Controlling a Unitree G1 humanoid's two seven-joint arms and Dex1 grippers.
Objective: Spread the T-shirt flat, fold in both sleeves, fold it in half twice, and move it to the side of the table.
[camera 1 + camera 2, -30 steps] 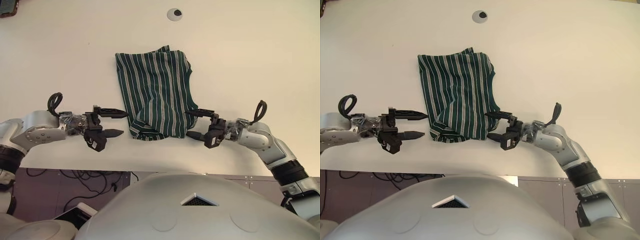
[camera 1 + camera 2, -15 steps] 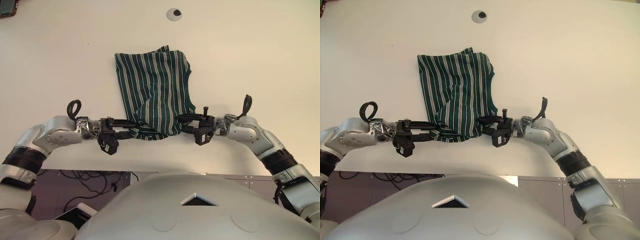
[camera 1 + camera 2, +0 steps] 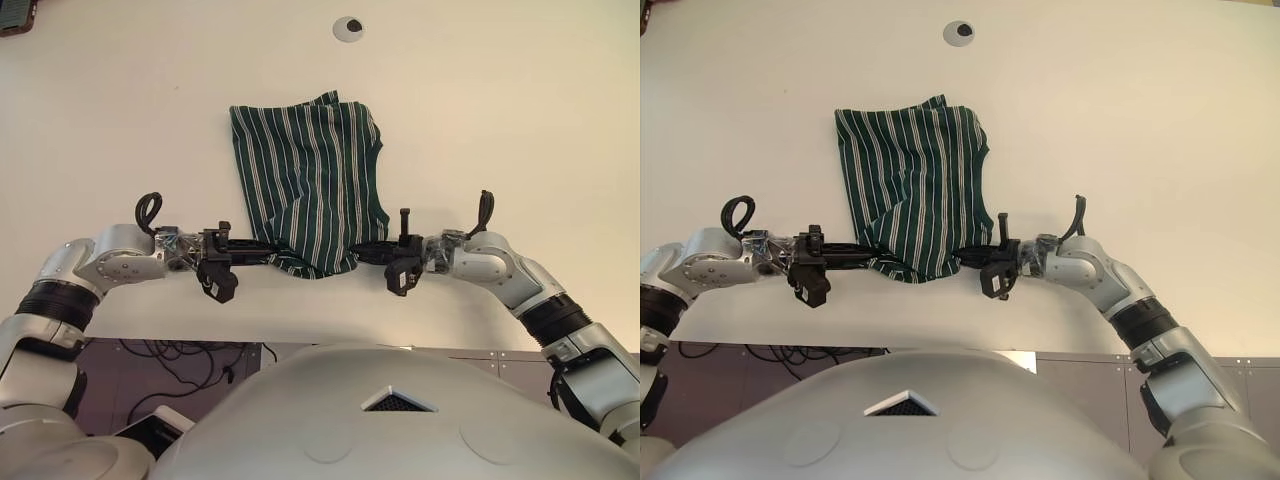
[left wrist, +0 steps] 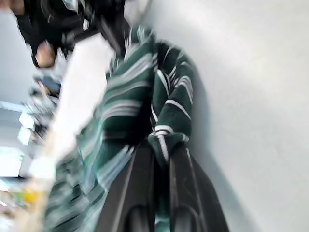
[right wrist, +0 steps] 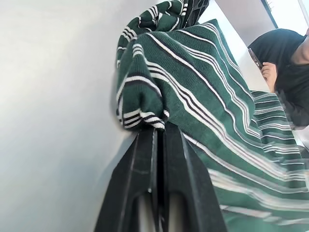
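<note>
While the green striped T-shirt [image 3: 310, 180] lay rumpled near the middle of the pale table [image 3: 520, 120], the left eye view showed a small round disc [image 3: 348, 28] well beyond its far edge and a tangle of cables [image 3: 190, 352] under the table's near rim. Nothing stood between the arms and the cloth. The left gripper [image 3: 262, 258] lay low at the shirt's near left corner and the right gripper [image 3: 358, 252] at its near right corner, each touching the hem, with the near edge bunched and drawn into a sagging point between them. From the right eye view the scene read the same: both arms reached inward along the near table edge, the jaws narrowed onto the cloth. Seen from the left wrist, the jaws were pressed nearly together with a knot of striped hem pinched between them, just beside the bare tabletop; the rest of the shirt ran away in blurred folds. Seen from the right wrist, the jaws were likewise clamped close on a rolled lump of hem resting against the table, and the fabric stretched off from it toward the other gripper.
</note>
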